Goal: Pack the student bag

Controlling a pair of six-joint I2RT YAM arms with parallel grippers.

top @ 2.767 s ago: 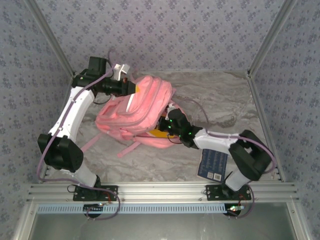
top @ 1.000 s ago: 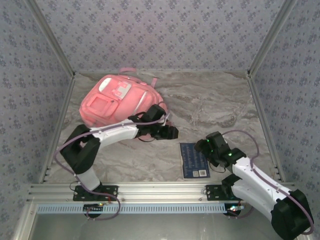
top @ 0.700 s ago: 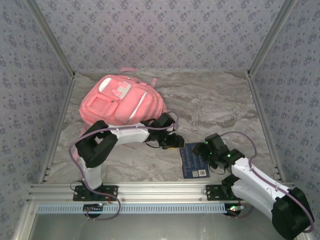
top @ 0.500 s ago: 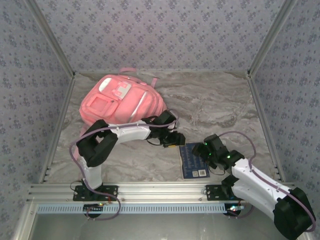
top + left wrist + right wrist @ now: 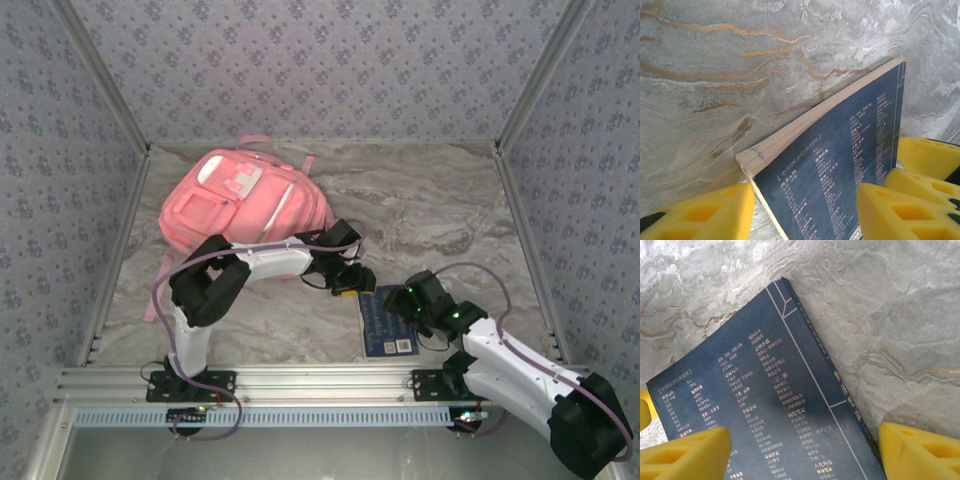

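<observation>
Dark-blue paperback book (image 5: 388, 322) lies flat on the grey marbled table (image 5: 440, 200); left end effector (image 5: 352, 281) and right end effector (image 5: 402, 300) straddle its far corners, open, gripping nothing; presumably readying a lift.

You have open surface (image 5: 440, 195) right of the student bag (image 5: 240, 205); near the front, the book (image 5: 385, 325) fills the gap between left tool (image 5: 350, 285) and right tool (image 5: 408, 300).

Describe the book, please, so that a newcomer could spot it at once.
On the marbled table, look near the front edge, right of the pink student bag. The book lies flat there: a dark-blue rectangle with pale lettering, the only flat item.
</observation>
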